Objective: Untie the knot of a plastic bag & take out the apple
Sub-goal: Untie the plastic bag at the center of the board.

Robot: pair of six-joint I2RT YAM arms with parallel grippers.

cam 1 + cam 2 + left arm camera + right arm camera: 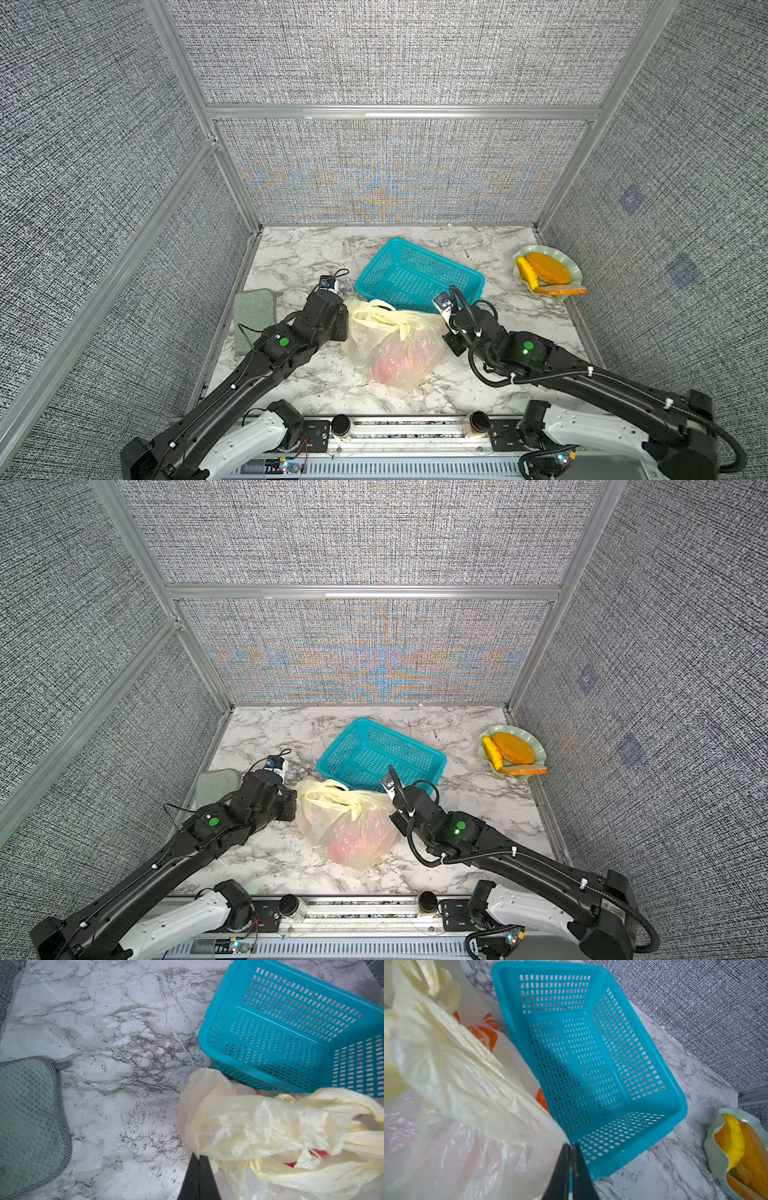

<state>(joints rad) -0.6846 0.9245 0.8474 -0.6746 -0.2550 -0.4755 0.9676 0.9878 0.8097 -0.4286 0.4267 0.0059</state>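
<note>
The marble worktop [299, 266] is walled on three sides. Bare room lies at 11 o'clock, at 1 o'clock between basket and plate, and along the 6 o'clock edge.

The plastic bag [390, 345] sits just toward 6 o'clock of centre, clear of every edge. Its 12 o'clock side rests against the teal basket [415, 270].

A green cloth [253, 316] lies along the 9 o'clock edge, and a plate [569, 266] sits in the 2 o'clock corner.

The apple [395, 365] shows red through the film at the bag's 6 o'clock end. The knot [404, 329] sits on top, still tied.

The left tool [196, 1157] is clamped on the bag's 9 o'clock rim. The right tool [571, 1149], at 3 o'clock, has only a thin slit between its fingers, which meet the film. I cannot tell whether it pinches.
</note>
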